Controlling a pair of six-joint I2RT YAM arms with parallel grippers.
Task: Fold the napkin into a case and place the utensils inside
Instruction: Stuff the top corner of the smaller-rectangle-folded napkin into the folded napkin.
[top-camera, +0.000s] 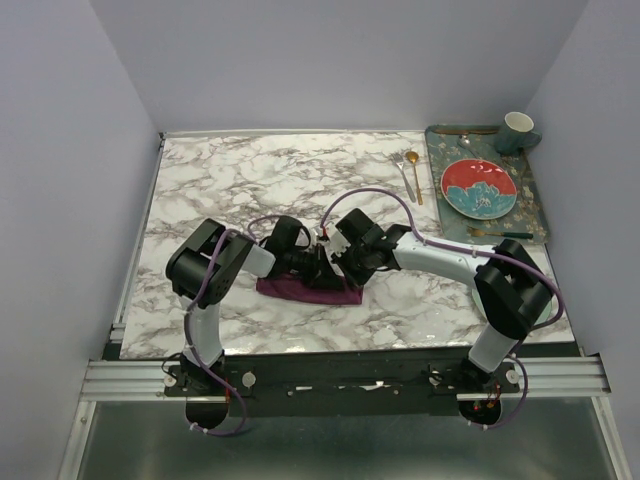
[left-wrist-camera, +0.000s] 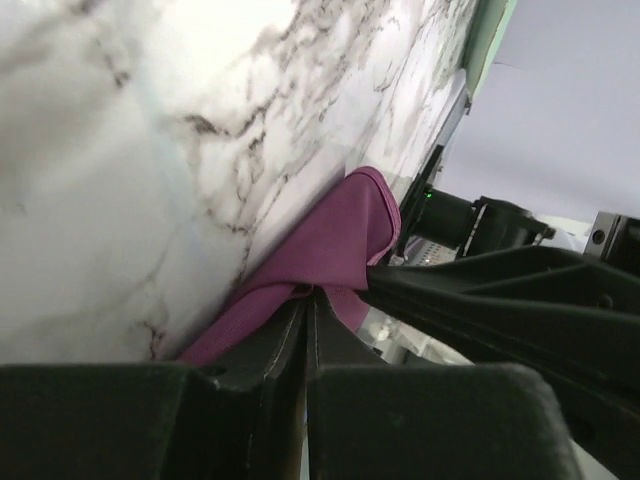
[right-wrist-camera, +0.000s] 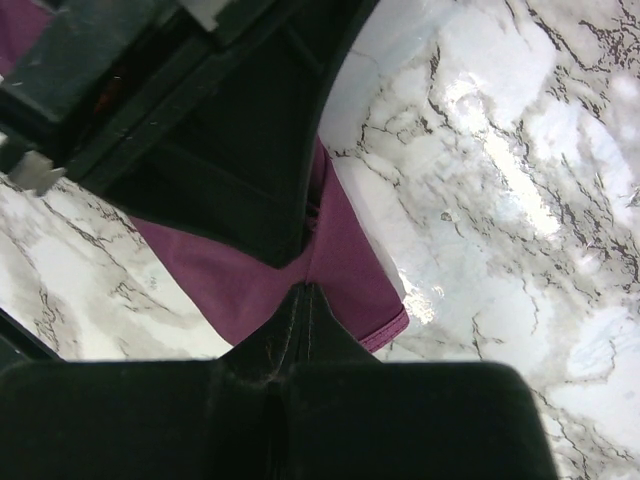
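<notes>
**A:** Where is the napkin (top-camera: 305, 290)?

**B:** In the middle of the table (top-camera: 250, 180), closer to the near edge than the far one. It's matte plum-purple cloth, lying doubled in a low creased band with a stitched hem.

**A:** How will it handle?

**B:** Light, limp and slippery, I'd judge, so folds may slide open. A hemmed corner or edge looks like the best place to pinch it.

**A:** And the grips?

**B:** The left gripper (left-wrist-camera: 307, 292) is clenched on a raised fold of it. The right gripper (right-wrist-camera: 303, 290) is clenched too, tips down on the cloth. I can't tell whether it has caught any.
</notes>
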